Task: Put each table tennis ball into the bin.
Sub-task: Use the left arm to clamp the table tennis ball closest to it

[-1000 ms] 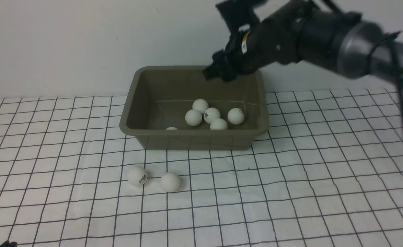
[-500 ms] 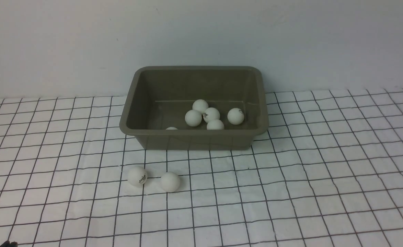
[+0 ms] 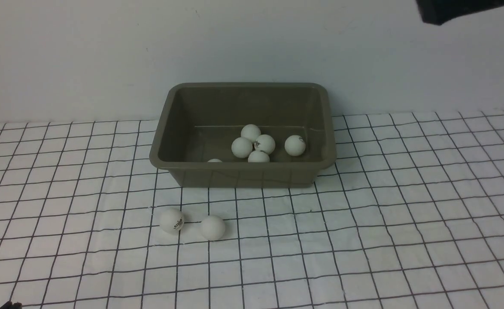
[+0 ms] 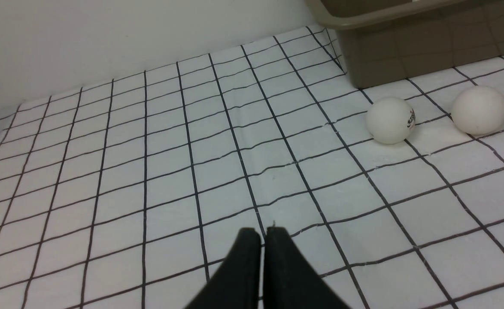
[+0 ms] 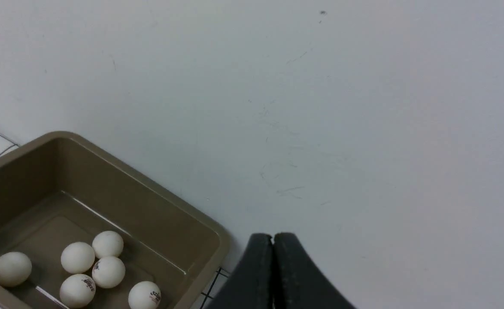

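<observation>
- Bin [image 3: 243, 105], olive-brown, sits at the back of the checked bench [image 3: 363, 236]. It holds six table tennis balls [image 3: 241, 147], one half hidden by the near wall.
- A second ago the right arm reached over the bin's far right corner. Now only a dark sliver of the right arm [image 3: 449, 10] shows at the top right edge of the front view.
- Lifted clear of the bin, the right pincer [image 5: 273, 240] is pressed together and empty.
- The nearest ball [image 3: 258, 156] has rolled slightly left, which suggests a drop just ended.
- Low over the bench, the left pincer [image 4: 263, 235] is pressed together and empty.
- A logo ball [image 3: 171, 220] and a plain ball [image 3: 213, 227] lie on the bench in front of the bin, still to be collected.
</observation>
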Robot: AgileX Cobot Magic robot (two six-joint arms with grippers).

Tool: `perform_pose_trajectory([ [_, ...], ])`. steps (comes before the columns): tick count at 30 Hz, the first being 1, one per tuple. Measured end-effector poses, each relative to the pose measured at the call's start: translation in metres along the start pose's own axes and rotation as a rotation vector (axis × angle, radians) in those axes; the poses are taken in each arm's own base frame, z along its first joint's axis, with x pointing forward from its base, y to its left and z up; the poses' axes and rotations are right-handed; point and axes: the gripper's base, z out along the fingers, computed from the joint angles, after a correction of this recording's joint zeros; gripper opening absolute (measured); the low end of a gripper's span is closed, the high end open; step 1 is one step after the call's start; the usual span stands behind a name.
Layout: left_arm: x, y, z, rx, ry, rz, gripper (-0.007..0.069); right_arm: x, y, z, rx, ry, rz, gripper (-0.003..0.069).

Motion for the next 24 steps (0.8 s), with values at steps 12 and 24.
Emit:
perform_pose_trajectory([
  [12,-0.012,-0.009,-0.001,0.136,-0.096,-0.560,-0.0004,0.101,-0.009,-0.118,0.056,-0.030,0.147,-0.0016],
  [24,-0.030,0.000,-0.005,0.206,-0.289,-1.247,-0.0004,0.228,0.021,-0.156,0.028,0.067,0.480,-0.0016],
])
